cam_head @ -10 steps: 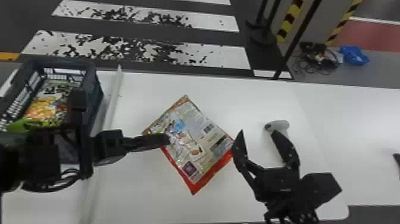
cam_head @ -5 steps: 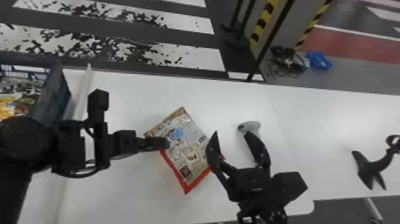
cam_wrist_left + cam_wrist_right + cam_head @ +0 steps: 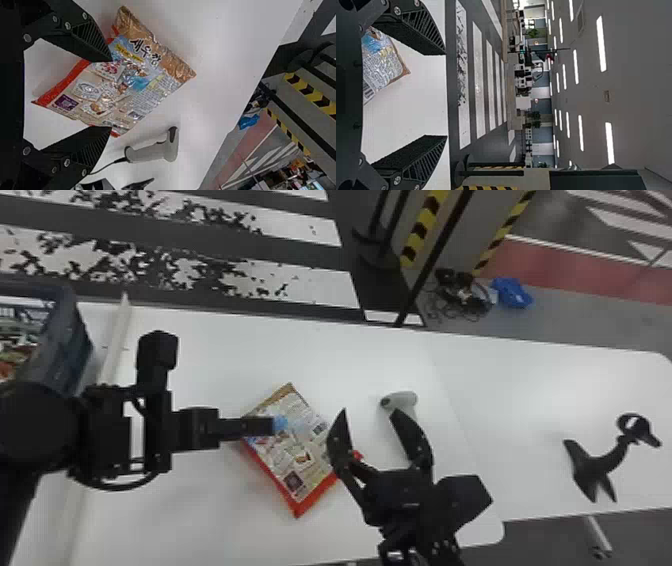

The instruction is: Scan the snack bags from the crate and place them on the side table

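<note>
- The snack bag (image 3: 295, 455) lies flat on the white table (image 3: 250, 345), red edge toward the robot, with a printed side and its barcode facing up.
- The left gripper (image 3: 272, 426) hangs over the left part of the bag. In the left wrist view its two fingers (image 3: 91, 39) stand wide apart, with nothing held between them; the bag lies beyond their tips.
- The right gripper (image 3: 369, 412) is just to the right of the bag, also spread wide and holding nothing. One finger passes in front of the bag's right corner in the head view; whether it touches I cannot tell.
- Right of the bag, and apart from it, a light grey scanner (image 3: 404, 400) lies on its side, a cable (image 3: 107, 167) running from its handle.
- Well to the left of the bag stands the dark crate (image 3: 67, 340), with more snack bags (image 3: 15, 352) in it.
- Between that crate and the bag runs a raised white strip (image 3: 116, 345).
- Well to the right of the bag, on the adjoining white surface (image 3: 520, 375), is a black stand (image 3: 600, 462) with a ring at one end.
- Beyond the bag, farther right, cables (image 3: 460, 292) and a blue item (image 3: 512, 293) lie on the floor.
</note>
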